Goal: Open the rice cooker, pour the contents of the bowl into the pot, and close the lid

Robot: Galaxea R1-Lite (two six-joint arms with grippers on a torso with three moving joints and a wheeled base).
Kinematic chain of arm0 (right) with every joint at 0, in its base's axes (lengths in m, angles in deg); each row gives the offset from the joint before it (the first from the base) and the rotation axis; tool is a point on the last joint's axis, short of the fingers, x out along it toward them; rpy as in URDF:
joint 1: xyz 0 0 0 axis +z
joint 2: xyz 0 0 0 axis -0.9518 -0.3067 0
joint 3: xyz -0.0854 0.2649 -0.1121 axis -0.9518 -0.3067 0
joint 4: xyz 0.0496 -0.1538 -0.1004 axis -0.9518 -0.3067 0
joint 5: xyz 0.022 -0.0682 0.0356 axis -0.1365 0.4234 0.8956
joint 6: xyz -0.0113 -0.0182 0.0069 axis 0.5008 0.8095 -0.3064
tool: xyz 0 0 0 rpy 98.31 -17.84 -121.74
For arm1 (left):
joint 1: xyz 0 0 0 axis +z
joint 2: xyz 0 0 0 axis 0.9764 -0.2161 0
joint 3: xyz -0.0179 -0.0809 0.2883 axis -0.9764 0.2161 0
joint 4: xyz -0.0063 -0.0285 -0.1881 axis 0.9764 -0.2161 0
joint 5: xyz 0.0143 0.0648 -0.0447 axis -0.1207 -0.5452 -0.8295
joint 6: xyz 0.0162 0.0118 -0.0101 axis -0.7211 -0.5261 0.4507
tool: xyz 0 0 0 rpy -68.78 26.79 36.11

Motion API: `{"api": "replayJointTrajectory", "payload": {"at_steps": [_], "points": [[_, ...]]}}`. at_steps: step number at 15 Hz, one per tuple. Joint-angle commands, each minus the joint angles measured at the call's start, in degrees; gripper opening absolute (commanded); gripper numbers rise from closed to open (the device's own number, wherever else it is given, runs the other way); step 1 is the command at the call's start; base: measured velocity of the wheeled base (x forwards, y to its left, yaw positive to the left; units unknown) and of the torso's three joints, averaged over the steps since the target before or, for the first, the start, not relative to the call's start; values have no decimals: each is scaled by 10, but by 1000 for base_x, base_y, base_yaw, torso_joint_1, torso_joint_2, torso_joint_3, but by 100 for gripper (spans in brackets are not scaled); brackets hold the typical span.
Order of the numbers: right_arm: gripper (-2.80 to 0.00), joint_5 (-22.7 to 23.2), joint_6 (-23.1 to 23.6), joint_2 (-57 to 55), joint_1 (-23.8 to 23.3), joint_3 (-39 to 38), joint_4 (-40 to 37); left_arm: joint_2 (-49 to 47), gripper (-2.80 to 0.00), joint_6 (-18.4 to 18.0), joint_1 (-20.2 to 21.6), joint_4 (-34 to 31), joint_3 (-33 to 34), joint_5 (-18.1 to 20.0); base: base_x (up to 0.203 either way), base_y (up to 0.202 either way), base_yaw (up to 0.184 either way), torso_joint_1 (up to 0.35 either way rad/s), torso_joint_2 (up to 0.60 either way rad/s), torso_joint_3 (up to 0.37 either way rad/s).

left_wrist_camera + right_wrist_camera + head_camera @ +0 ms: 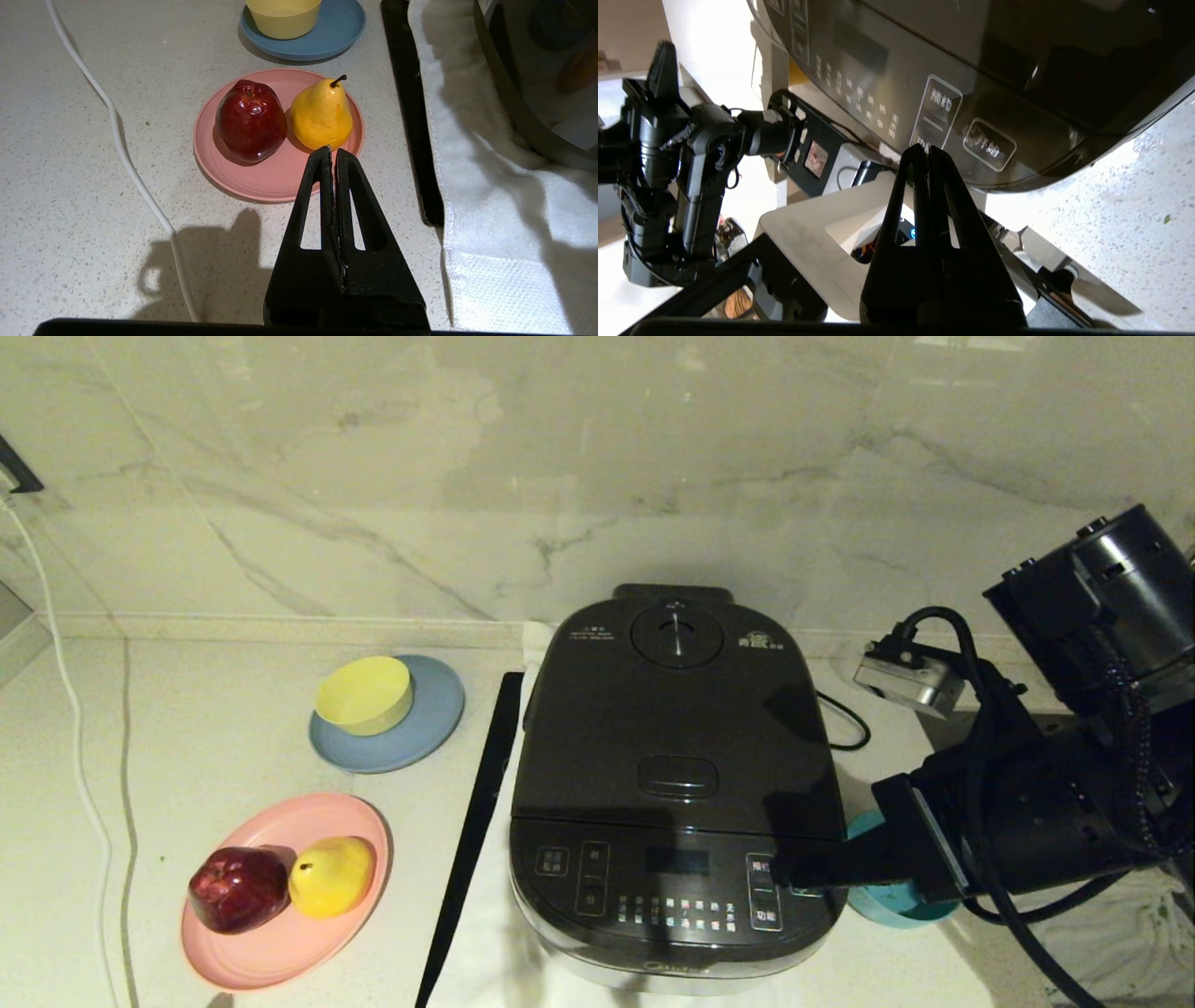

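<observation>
Rice cooker [952,84] front panel — white Chinese labels: 预约 on right-hand button, 开始 on button beside it; remaining small labels illegible

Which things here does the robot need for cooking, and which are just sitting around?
Needed for the job:
- rice cooker, with its lid shut
- teal bowl, mostly hidden behind the arm
- right gripper, shut, at the cooker's front panel

Just lying about:
- yellow bowl on a blue plate
- apple and pear on a pink plate
- white towel
- left gripper, shut, parked

Apple [239,889], pear [332,875] on pink plate [280,952]; yellow bowl [364,694] on blue plate [425,728].
</observation>
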Motion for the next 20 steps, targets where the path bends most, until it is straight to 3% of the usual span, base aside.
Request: {"api": "replayJointTrajectory", "payload": {"at_steps": [1, 3, 20], "points": [[-280, -10, -2, -2, -8, 9, -2, 0, -280, 0, 0, 0, 4, -1, 0, 0, 0, 0, 0, 0], [-280, -35, -2, -4, -9, 9, -1, 0, -280, 0, 0, 0, 4, 0, 0, 0, 0, 0, 0, 0], [-280, -34, -2, -17, -20, 4, -2, 0, -280, 0, 0, 0, 4, -1, 0, 0, 0, 0, 0, 0]]}}
